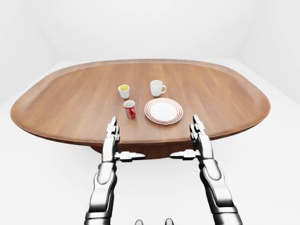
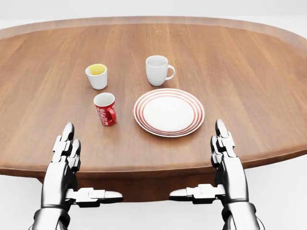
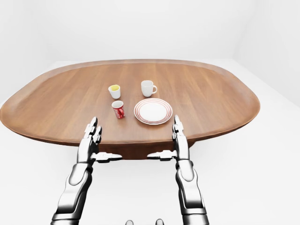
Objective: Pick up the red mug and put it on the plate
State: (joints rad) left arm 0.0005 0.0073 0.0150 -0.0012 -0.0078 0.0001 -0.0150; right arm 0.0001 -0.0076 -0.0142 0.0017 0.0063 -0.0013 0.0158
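The red mug (image 2: 105, 109) stands upright on the oval wooden table (image 2: 240, 57), just left of a white plate with red rings (image 2: 169, 112). My left hand (image 2: 67, 153) hovers over the table's near edge, below and left of the mug, fingers straight and open, thumb pointing right. At the same height, below and right of the plate, my right hand (image 2: 223, 153) is open as well, thumb pointing left. Neither hand touches anything.
A white mug (image 2: 157, 70) stands above the plate in the head view. To its left, above the red mug, is a small white cup with a yellow inside (image 2: 97, 75). White floor surrounds the table (image 1: 42, 187).
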